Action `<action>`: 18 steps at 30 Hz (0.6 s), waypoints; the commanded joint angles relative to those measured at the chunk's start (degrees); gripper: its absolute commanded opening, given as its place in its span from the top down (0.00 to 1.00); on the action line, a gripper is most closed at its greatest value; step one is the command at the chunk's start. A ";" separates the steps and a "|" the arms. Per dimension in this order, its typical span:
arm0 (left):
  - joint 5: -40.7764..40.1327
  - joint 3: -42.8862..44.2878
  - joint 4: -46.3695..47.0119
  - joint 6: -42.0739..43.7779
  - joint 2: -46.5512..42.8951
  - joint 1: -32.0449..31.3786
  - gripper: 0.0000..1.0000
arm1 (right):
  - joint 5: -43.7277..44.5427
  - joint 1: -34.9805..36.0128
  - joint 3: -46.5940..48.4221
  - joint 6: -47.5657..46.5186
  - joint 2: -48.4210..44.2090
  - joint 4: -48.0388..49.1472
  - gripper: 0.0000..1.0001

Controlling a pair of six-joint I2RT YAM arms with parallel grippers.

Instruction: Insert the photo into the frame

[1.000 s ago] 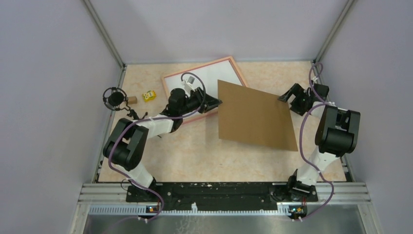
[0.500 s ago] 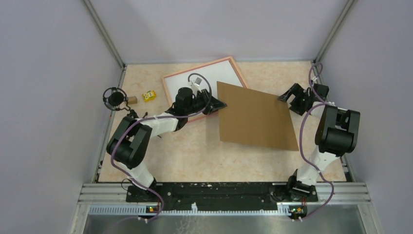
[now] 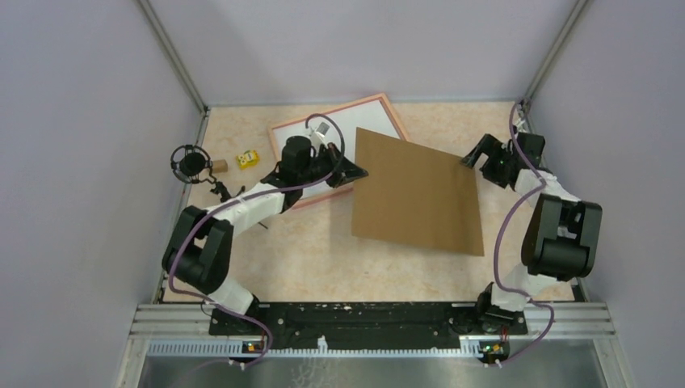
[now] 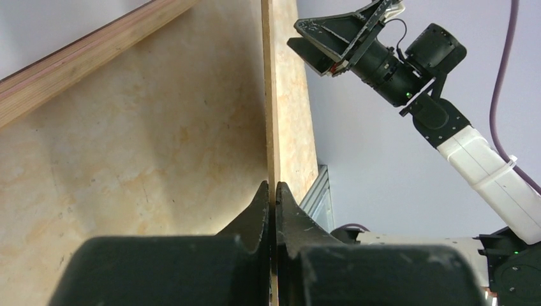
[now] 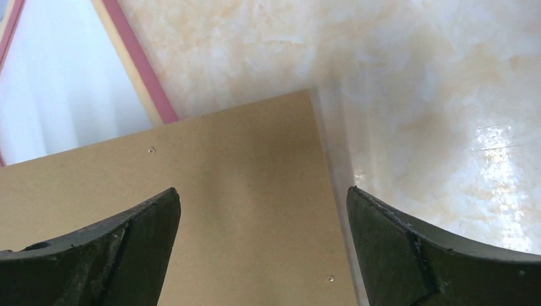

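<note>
The salmon-pink frame (image 3: 388,110) lies at the back centre, filled by a plain white surface (image 3: 347,129); no printed side shows, so I cannot tell if this is the photo. My left gripper (image 3: 354,171) is shut on the left edge of the brown backing board (image 3: 416,194), which partly covers the frame's right side. In the left wrist view the board (image 4: 270,95) is edge-on between the shut jaws (image 4: 273,191). My right gripper (image 3: 478,158) is open over the board's far right corner (image 5: 223,191), not touching it. The pink rail (image 5: 137,64) shows beyond.
A small yellow object (image 3: 247,158), a small brown block (image 3: 220,165) and a black round fixture (image 3: 191,164) sit at the left edge. Grey walls close in the back and sides of the marbled table (image 3: 283,259).
The left gripper has drawn the board a little to the left. The right arm has reached slightly farther back, its gripper still open by the board's corner.
</note>
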 commanded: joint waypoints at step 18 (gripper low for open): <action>-3.71 10.63 -31.91 -0.28 -28.80 18.58 1.00 | 21.72 53.37 13.92 -28.11 -21.38 -7.05 0.01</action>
